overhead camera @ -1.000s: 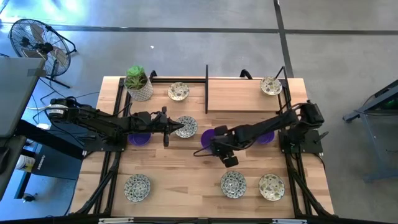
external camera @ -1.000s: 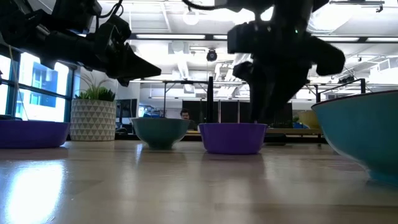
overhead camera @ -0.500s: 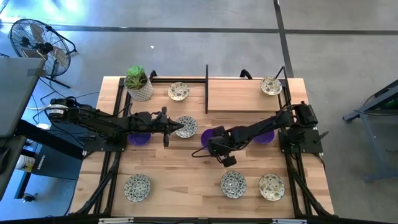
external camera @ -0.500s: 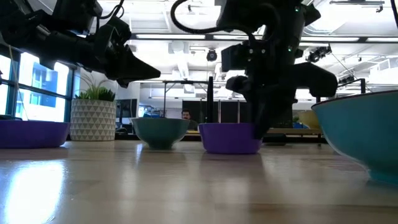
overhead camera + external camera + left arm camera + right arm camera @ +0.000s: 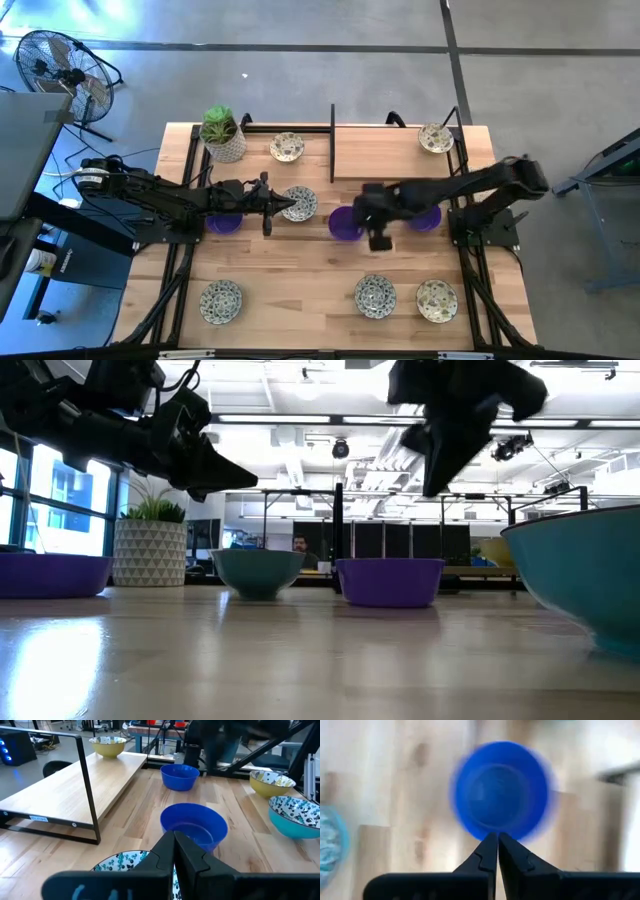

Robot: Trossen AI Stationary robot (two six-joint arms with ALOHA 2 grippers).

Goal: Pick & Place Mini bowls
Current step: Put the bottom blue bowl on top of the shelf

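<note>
Wooden table [image 5: 300, 270]: right gripper [image 5: 497, 851], fingers pressed together, empty, hangs above a purple mini bowl [image 5: 345, 223]. Left gripper [image 5: 175, 851], likewise closed, hovers over a patterned mini bowl [image 5: 299, 203].

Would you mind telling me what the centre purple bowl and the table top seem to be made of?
The centre purple bowl looks like glazed ceramic or glossy plastic: solid colour, smooth sheen. I cannot tell which. The table top looks like light wood planks, showing grain and seams.
</note>
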